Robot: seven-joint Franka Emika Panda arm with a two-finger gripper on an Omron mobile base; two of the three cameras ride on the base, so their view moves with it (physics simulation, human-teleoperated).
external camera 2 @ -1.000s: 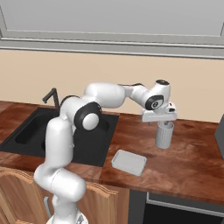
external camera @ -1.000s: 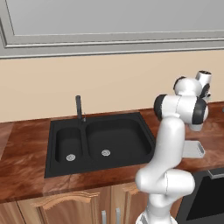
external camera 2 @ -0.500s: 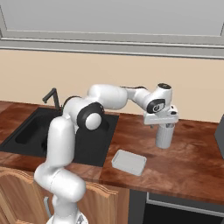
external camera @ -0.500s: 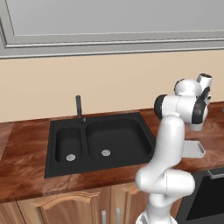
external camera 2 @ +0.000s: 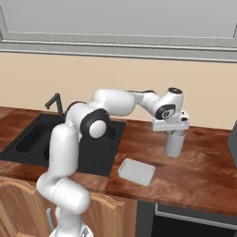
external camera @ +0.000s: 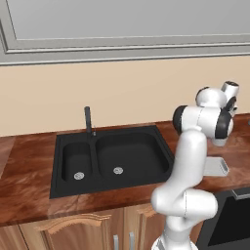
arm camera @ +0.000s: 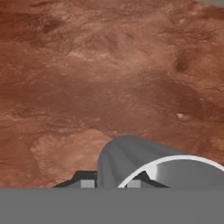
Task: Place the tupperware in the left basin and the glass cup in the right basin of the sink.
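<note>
Standing at the right of the frame on the brown worktop [external camera 2: 203, 171], the glass cup [external camera 2: 174, 144] has our gripper [external camera 2: 175, 133] right on its top. Our jaws look pinched narrow on its rim. We see the tupperware [external camera 2: 136, 171] lying flat lower down, and the sink [external camera: 112, 158] left of center.

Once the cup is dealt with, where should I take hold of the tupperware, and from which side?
Come straight down from above and pinch one raised rim wall, probably a long side, one finger inside and one outside. The tupperware lies flat and open-side up on the counter near its front edge, shallow and wide, so its whole width likely will not fit between the fingers.
</note>
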